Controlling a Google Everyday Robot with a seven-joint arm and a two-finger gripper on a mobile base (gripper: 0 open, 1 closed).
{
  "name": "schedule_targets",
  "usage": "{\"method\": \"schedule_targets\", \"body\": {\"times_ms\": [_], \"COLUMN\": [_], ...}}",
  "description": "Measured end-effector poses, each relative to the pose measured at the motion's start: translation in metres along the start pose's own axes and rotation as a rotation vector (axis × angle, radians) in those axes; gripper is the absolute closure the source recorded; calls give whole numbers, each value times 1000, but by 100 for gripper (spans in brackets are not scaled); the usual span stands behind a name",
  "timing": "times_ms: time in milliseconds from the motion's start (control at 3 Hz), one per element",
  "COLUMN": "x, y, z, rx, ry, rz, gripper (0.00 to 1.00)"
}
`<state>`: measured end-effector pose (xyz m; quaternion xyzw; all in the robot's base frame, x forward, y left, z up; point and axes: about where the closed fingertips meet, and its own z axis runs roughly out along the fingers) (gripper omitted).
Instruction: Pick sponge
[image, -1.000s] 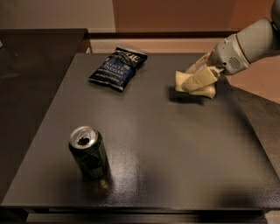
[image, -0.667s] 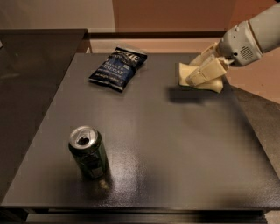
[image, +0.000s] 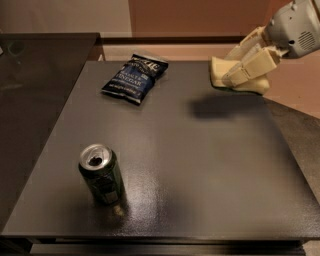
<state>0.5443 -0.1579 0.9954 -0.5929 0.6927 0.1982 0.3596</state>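
The sponge (image: 218, 73) is a pale yellow foam block held in the air above the far right part of the dark table (image: 200, 165). My gripper (image: 239, 70) comes in from the upper right and is shut on the sponge, with its cream fingers (image: 248, 66) across it. The sponge's shadow lies on the table below it. Part of the sponge is hidden behind the fingers.
A dark blue chip bag (image: 134, 77) lies at the far left-centre of the table. A green drink can (image: 101, 173) stands upright near the front left. A second dark surface (image: 30, 90) adjoins the table on the left.
My gripper has lifted the sponge off the table and carried it up and to the right. The shadow below it has separated from the sponge.
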Motion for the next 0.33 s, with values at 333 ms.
{"method": "schedule_targets", "body": {"times_ms": [333], "x": [0], "y": [0], "z": [0], "rx": [0], "ry": [0], "rz": [-1], "gripper": [100]}}
